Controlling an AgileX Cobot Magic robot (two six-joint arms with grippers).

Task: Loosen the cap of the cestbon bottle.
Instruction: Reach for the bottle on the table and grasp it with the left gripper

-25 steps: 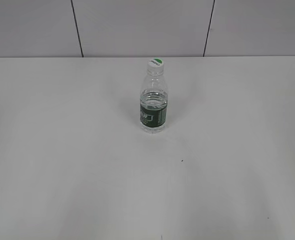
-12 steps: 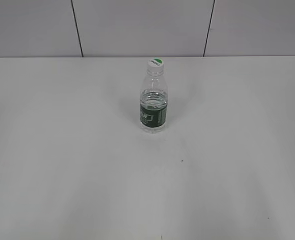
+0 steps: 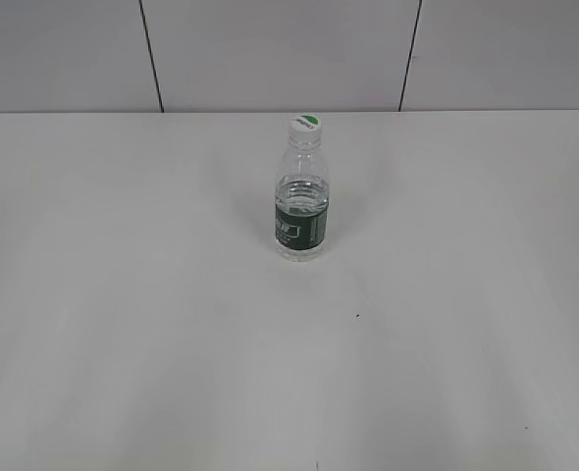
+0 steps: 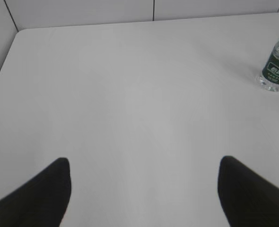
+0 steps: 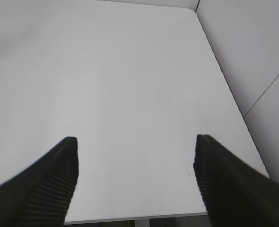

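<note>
stands upright near the middle of the plain white table [image 3: 123,324], toward its far edge and close to the panelled wall: a small clear plastic cestbon bottle with a dark green label band [image 3: 300,201]. carries a small round white screw cap with a green top [image 3: 306,124], seated squarely on the narrow neck and, by the look of it, not yet loosened. holds water up to about the shoulder, which probably helps keep the base planted.

appears in the left wrist view only at the far right edge [image 4: 277,68], cut off above the shoulder, well apart from the left gripper [image 4: 144,191]. shows that gripper spread wide, two dark fingertips at the bottom corners with bare table between, gripping nothing. points somewhat left of the bottle.

looks much the same on the other side: right gripper [image 5: 135,177] gaping wide, ribbed dark pads [image 5: 59,182] low in the picture, nothing between them, aimed over the table's near right corner beside the wall. shows no bottle there at all.

suggests neither arm has reached in, since the exterior view contains no arm. likely calls for one gripper to steady the body while the other closes on the cap from above and twists; risks tipping so light a bottle if pushed sideways.
</note>
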